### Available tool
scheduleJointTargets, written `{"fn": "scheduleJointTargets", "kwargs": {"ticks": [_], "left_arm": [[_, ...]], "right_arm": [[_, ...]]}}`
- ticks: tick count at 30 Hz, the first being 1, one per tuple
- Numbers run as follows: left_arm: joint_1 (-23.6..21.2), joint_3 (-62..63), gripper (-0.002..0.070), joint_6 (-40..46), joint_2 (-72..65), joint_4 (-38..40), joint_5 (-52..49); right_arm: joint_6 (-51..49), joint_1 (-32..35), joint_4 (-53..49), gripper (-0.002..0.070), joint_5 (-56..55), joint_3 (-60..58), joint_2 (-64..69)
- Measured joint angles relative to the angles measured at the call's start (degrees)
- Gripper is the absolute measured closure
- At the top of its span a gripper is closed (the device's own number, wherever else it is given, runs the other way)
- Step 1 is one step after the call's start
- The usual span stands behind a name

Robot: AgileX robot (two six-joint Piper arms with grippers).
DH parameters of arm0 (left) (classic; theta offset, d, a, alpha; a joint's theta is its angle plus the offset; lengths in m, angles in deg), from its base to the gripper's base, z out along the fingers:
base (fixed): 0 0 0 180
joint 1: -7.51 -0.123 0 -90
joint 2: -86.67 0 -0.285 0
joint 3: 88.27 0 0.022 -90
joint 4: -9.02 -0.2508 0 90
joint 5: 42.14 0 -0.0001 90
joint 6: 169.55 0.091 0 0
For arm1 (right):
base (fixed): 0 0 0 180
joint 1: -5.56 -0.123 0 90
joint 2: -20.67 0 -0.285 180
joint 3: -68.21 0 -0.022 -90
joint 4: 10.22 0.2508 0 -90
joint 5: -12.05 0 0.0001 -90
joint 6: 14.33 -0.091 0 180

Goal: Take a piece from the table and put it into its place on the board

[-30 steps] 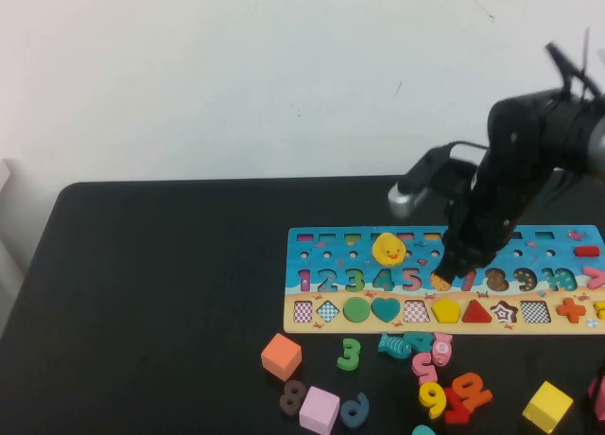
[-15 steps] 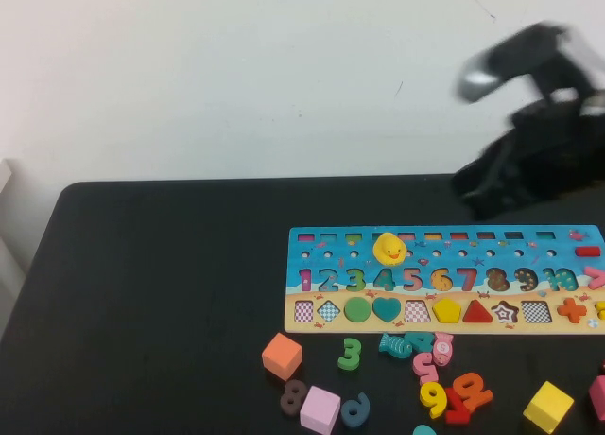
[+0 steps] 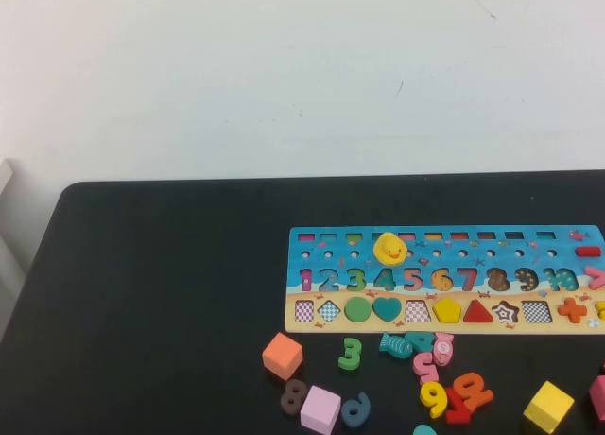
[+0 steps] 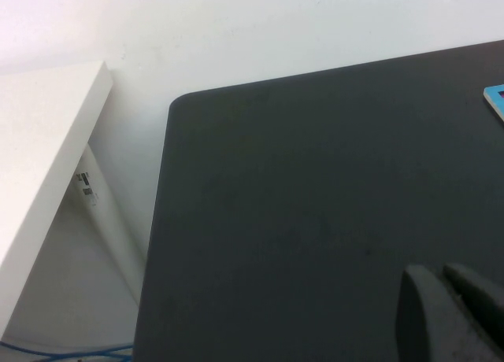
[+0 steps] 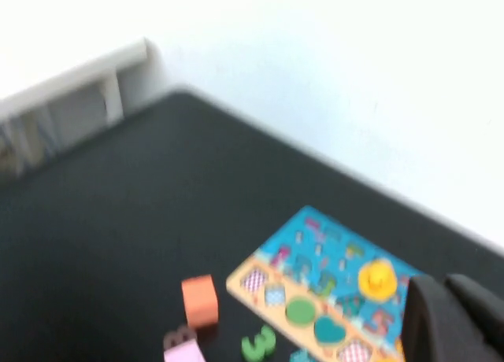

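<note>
The puzzle board (image 3: 567,255) lies at the right of the black table, with numbers, shapes and a yellow duck (image 3: 389,249) set in it. Loose pieces lie in front of it: an orange cube (image 3: 282,356), a green 3 (image 3: 351,353), a pink cube (image 3: 319,408), a yellow 9 (image 3: 433,398) and a yellow cube (image 3: 548,406). Neither arm shows in the high view. My right gripper (image 5: 441,283) is shut and empty, high up, back from the board (image 5: 315,228). My left gripper (image 4: 435,274) is shut and empty over bare table, away from the board's corner (image 4: 496,100).
A brown 8 (image 3: 292,395), a blue number (image 3: 355,409), a teal fish (image 3: 397,345) and an orange number (image 3: 471,390) lie among the loose pieces. A white shelf (image 4: 39,157) stands beyond the table's left edge. A white wall is behind the table.
My right arm was down over the board's number row near the 6. It has lifted up and to the right and left the high view. The pieces on the table have not moved.
</note>
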Motion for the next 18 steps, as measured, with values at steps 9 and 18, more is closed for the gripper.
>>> {"fn": "scheduleJointTargets", "kwargs": {"ticks": [9, 18], "left_arm": [[0.00, 0.00, 0.0677, 0.00, 0.00, 0.00, 0.00], [0.00, 0.00, 0.0677, 0.00, 0.00, 0.00, 0.00]], "right_arm": [[0.12, 0.00, 0.15, 0.0657, 0.33, -8.15, -20.53], [0.36, 0.00, -4.57, 0.0657, 2.60, -13.84, -22.26]]}}
